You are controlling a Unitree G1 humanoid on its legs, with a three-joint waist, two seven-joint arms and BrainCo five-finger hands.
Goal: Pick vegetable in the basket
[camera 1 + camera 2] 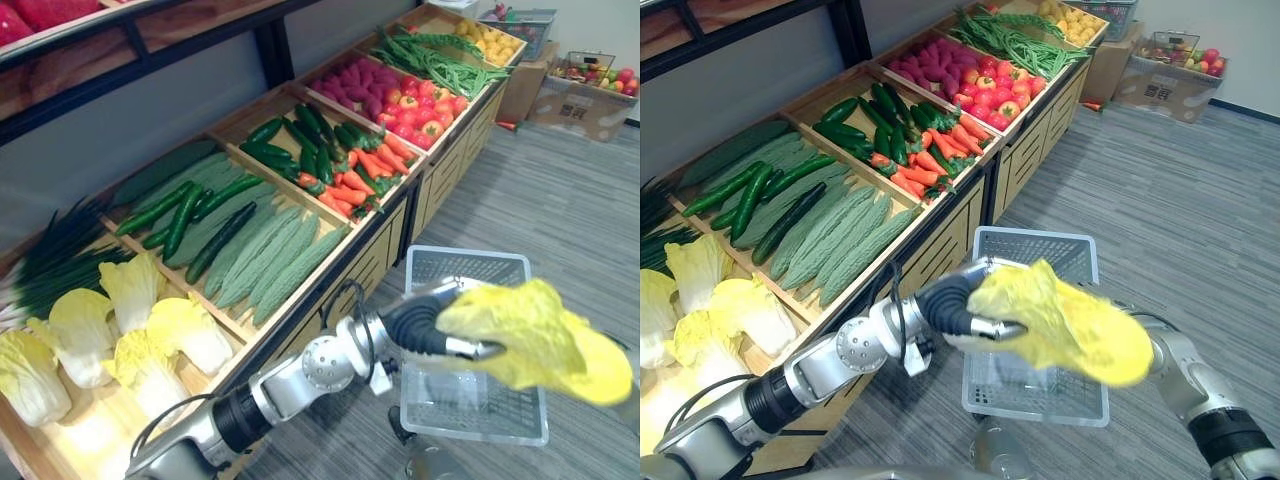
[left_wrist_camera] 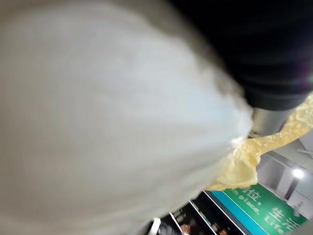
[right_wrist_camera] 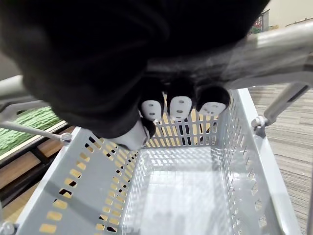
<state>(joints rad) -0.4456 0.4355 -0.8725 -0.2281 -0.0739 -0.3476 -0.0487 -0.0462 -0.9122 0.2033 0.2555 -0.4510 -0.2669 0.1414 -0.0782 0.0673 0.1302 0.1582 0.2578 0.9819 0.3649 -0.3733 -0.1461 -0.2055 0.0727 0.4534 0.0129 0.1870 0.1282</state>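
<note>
1 cabbage [image 1: 545,345], yellow and crinkled, hangs in the air above the basket [image 1: 470,262] in the left eye view, clear of its rim. The left hand [image 1: 425,325] reaches across over the basket and is clamped on the cabbage's stem end, with a silver finger pressed under the leaves. Left of the basket runs a wooden stand [image 1: 380,250] with several bins: pale cabbages [image 1: 80,330] level with the basket's near end, then cucumbers [image 1: 190,215], with carrots [image 1: 365,175] and tomatoes [image 1: 420,110] beyond its far end. In the right eye view the cabbage again floats over the basket, and the right arm comes in from the basket's right side, passing behind the leaves. In the left wrist view the cabbage's pale bulk lies right against the hand's dark cover, a yellow leaf edge trailing past a silver finger. In the right wrist view the right hand [image 3: 98,73] sits above the basket, its fingers [image 3: 179,105] curled tight round the grey handle [image 3: 274,41] that arches over the basket's mesh walls.
</note>
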